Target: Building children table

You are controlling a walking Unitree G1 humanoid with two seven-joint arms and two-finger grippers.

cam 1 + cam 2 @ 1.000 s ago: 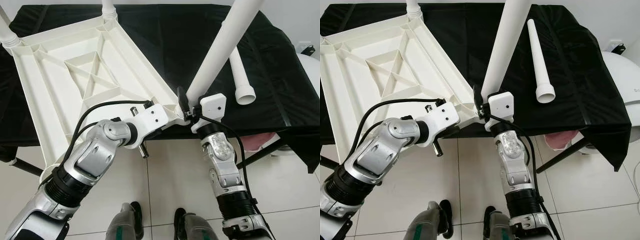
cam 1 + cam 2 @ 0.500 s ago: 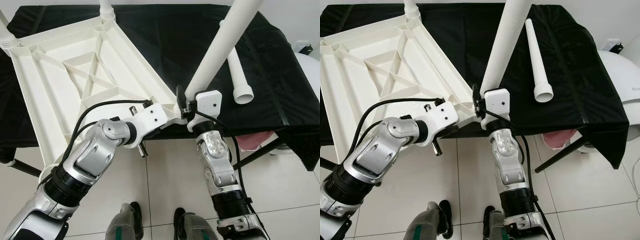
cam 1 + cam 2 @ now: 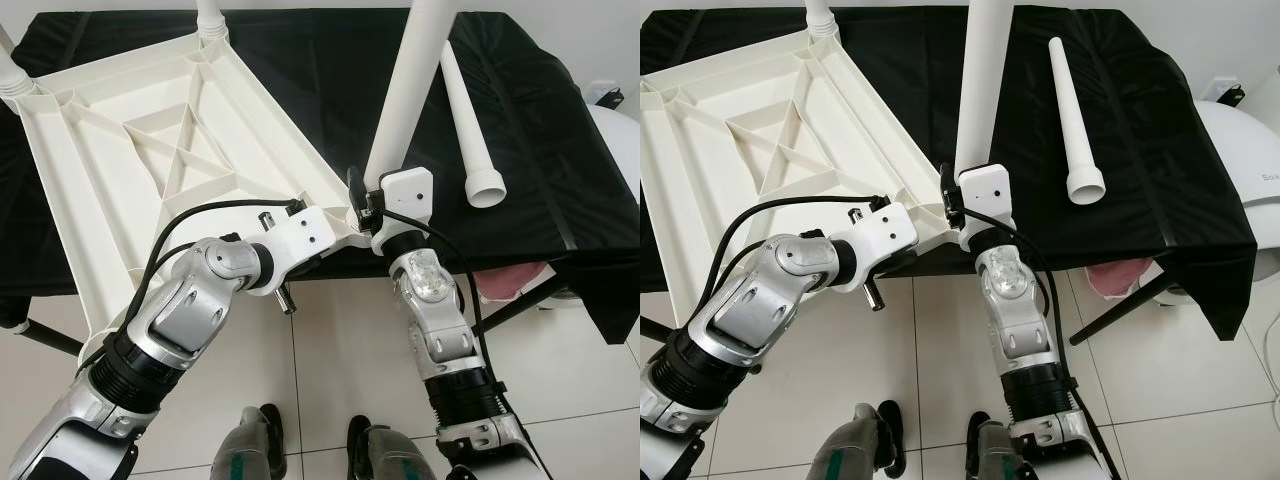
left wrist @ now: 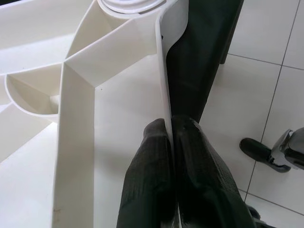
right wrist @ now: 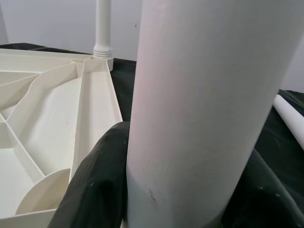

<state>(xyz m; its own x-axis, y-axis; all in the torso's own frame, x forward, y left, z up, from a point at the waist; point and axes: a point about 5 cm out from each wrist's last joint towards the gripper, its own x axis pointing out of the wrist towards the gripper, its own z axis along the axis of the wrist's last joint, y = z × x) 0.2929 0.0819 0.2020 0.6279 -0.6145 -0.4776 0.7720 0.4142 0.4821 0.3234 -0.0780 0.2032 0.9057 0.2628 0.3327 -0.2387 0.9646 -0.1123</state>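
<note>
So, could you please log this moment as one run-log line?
left gripper: shut on tabletop rim | right gripper: shut on table leg | spare leg: on black cloth

A worktop draped in black cloth (image 3: 1140, 150) stands on a white tiled floor (image 3: 1160, 400). On it lie an upturned white ribbed plastic tabletop (image 3: 760, 150) and a loose white tapered plastic leg (image 3: 1072, 110).

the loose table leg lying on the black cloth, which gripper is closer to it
Right. The right gripper holds an upright leg just beside the loose leg. The left gripper is further off, pinching the tabletop rim.
</note>
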